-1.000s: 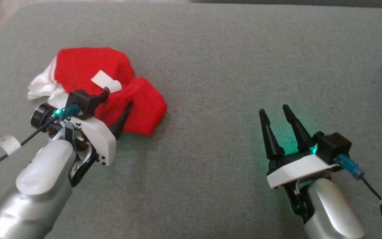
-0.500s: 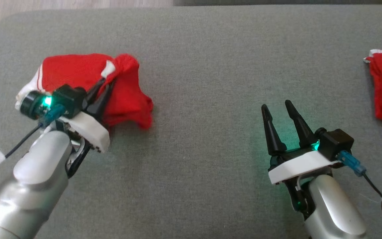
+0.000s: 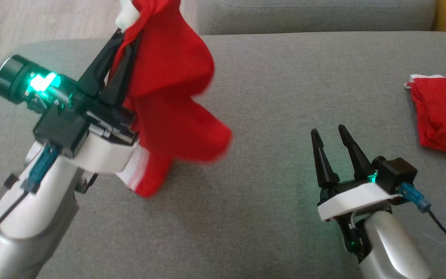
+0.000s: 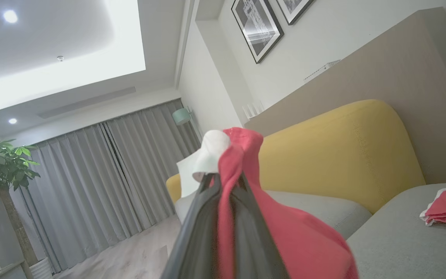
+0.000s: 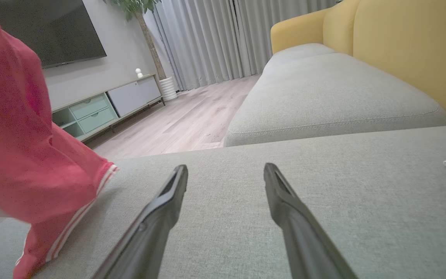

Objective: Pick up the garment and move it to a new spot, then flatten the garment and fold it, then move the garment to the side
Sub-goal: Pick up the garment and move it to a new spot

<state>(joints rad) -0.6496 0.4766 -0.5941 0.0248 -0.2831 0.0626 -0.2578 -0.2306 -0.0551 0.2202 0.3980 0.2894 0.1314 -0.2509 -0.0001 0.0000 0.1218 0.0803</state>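
Observation:
A red garment with white trim hangs in the air over the left of the grey sofa seat. My left gripper is shut on its upper edge beside a white tag, fingers pointing up and away. In the left wrist view the red garment drapes down between and over the dark fingers. From the right wrist view the garment dangles at the left, its white-striped hem close to the seat. My right gripper stands open above the seat at the lower right, nothing between its fingers.
A second red cloth with a white edge lies flat at the far right of the seat. A grey cushion runs along the back, with a yellow backrest behind. Wooden floor lies off the seat's left end.
My left gripper closed on the garment and lifted it up off the seat, so it now hangs. The head camera tilted up. The right arm stayed put.

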